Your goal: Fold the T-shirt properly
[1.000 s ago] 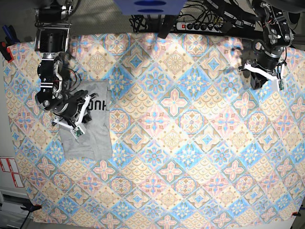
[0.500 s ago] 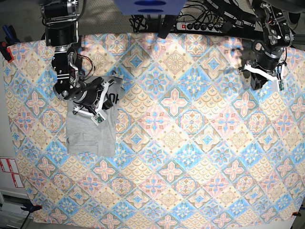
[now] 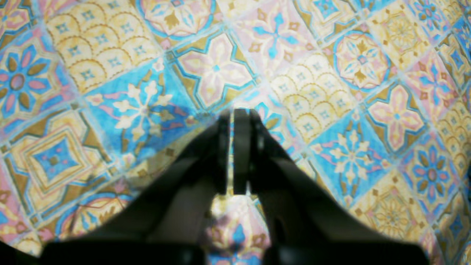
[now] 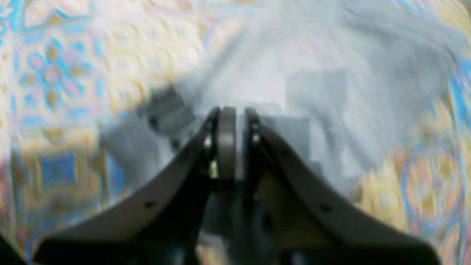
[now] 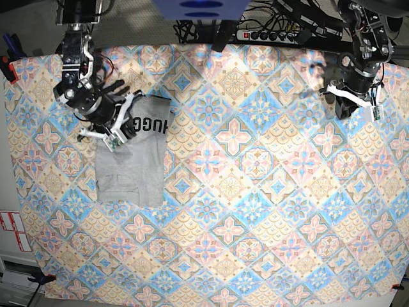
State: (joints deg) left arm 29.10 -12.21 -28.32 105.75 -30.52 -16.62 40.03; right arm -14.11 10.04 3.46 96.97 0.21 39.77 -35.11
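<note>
The grey T-shirt lies folded into a narrow rectangle at the left of the table, with a strip of black lettering turned up at its far end. My right gripper sits at that far end, its jaws shut and empty just above the cloth. The right wrist view is blurred: it shows the T-shirt spread just beyond the right gripper. My left gripper hangs at the far right, away from the shirt. In the left wrist view the left gripper is shut and empty above the patterned tablecloth.
The pastel tablecloth covers the whole table. A power strip and cables run along the back edge. A red clamp sits at the left edge and white labels lie off the table at lower left.
My right arm has swung toward the back and right, and the T-shirt has slid that way with it. The lettered strip now shows more fully. The left arm has not moved.
</note>
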